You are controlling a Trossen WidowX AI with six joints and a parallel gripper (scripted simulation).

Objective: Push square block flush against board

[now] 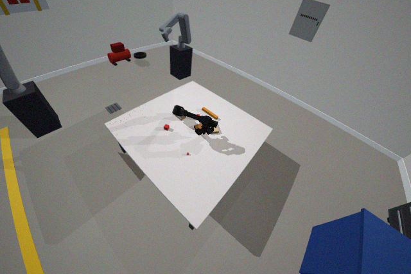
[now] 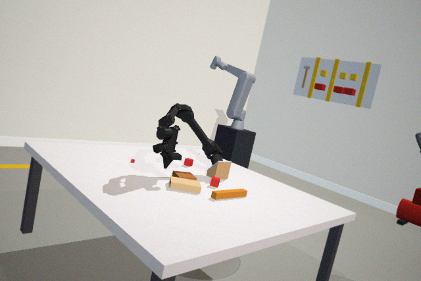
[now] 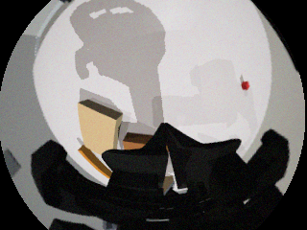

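Black arm arched over a white table (image 2: 258,230), end effector (image 2: 166,165) above the surface near a brown block (image 2: 184,175).

An orange bar (image 1: 210,112) (image 2: 229,193) (image 3: 94,162) lies on the table (image 1: 196,185) (image 2: 237,223) (image 3: 216,38), with one red cube (image 1: 198,115) (image 2: 214,181) near it. A second cube (image 1: 166,127) (image 2: 188,162) and a smaller one (image 1: 187,153) (image 2: 132,160) (image 3: 245,85) sit well apart. A red tank (image 1: 119,56) (image 2: 409,212) stands on the floor.
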